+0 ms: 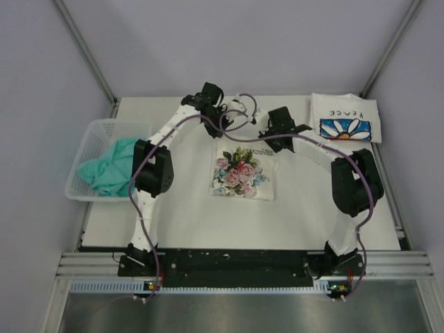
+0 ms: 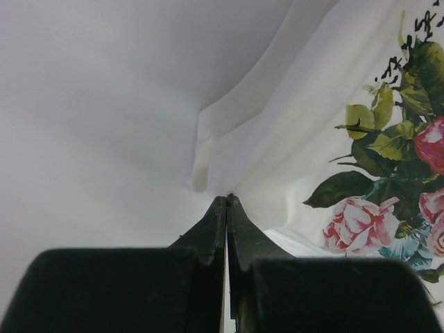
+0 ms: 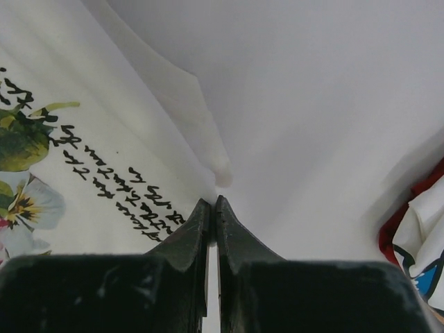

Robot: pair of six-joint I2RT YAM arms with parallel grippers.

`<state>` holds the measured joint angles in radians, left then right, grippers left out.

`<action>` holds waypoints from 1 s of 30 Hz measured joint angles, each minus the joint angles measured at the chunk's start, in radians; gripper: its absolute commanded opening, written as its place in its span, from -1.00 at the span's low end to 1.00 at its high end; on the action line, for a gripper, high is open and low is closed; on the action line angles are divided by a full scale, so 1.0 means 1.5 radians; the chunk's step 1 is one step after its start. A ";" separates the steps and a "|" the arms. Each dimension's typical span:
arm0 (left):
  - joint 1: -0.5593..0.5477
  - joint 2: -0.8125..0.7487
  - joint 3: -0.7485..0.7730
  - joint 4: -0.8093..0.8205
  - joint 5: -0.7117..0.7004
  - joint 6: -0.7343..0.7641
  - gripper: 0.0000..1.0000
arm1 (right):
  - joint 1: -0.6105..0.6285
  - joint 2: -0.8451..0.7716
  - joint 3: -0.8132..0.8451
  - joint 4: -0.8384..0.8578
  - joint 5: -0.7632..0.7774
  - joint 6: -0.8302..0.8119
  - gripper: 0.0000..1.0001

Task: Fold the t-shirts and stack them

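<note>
The white tee with the pink-red flower print (image 1: 241,172) lies folded into a small rectangle at the table's middle. My left gripper (image 1: 218,137) is shut on its far left corner; in the left wrist view the jaws (image 2: 227,198) pinch the cloth edge beside the roses (image 2: 361,222). My right gripper (image 1: 275,143) is shut on its far right corner; the right wrist view shows the jaws (image 3: 212,200) pinching cloth next to the black script (image 3: 104,173). The daisy "PEACE" tee (image 1: 345,118) lies folded at the back right. The teal-green tee (image 1: 111,166) sits crumpled in the basket.
A white plastic mesh basket (image 1: 90,135) stands at the table's left edge. Grey walls enclose the table on three sides. The edge of the PEACE tee (image 3: 424,246) shows at the right in the right wrist view. Purple cables loop over both arms.
</note>
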<state>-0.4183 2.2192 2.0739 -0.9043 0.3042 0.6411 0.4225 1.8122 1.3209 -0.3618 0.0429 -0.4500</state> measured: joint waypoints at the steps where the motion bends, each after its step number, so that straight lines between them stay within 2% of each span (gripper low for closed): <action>1: 0.000 0.009 0.003 0.009 -0.006 -0.003 -1.00 | 0.000 0.012 0.007 0.002 0.006 0.002 -1.00; 2: 0.000 0.016 0.004 0.017 -0.011 -0.006 -0.99 | 0.000 0.025 0.012 0.006 0.012 0.004 -1.00; 4: 0.000 0.028 0.005 0.032 -0.026 -0.013 -0.77 | 0.000 0.048 0.024 0.012 0.024 0.011 -0.86; 8: 0.002 0.049 0.011 0.060 -0.088 -0.025 -0.50 | -0.002 0.098 0.055 0.021 0.081 0.037 -0.23; 11: 0.007 0.066 0.019 0.068 -0.139 -0.030 -0.45 | -0.011 0.128 0.090 0.017 0.128 0.078 0.15; 15: 0.014 0.071 0.024 0.066 -0.173 -0.032 -0.42 | -0.034 0.110 0.101 0.010 0.122 0.186 0.30; 18: 0.015 0.044 -0.004 0.072 -0.176 -0.036 -0.41 | -0.061 0.045 0.063 0.012 0.049 0.282 0.42; 21: 0.015 -0.023 -0.068 0.074 -0.151 -0.051 -0.47 | -0.079 -0.032 0.010 0.016 -0.024 0.361 0.36; 23: 0.015 -0.079 -0.110 0.085 -0.103 -0.063 -0.51 | -0.086 -0.070 -0.031 0.026 -0.059 0.406 0.07; 25: 0.012 -0.126 -0.137 0.094 -0.043 -0.071 -0.70 | -0.086 -0.086 -0.065 0.042 -0.087 0.439 -0.37; 26: 0.009 -0.144 -0.141 0.097 -0.008 -0.078 -0.83 | -0.086 -0.087 -0.081 0.053 -0.104 0.458 -0.53; 27: 0.004 -0.153 -0.140 0.101 0.023 -0.084 -0.88 | -0.086 -0.086 -0.095 0.063 -0.122 0.477 -0.69; 30: -0.006 -0.130 -0.099 0.100 0.090 -0.104 -0.88 | -0.086 -0.076 -0.113 0.086 -0.171 0.523 -0.98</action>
<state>-0.4278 2.0239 1.9259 -0.7547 0.4397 0.4847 0.2935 1.6981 1.1519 -0.2325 -0.2134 0.3351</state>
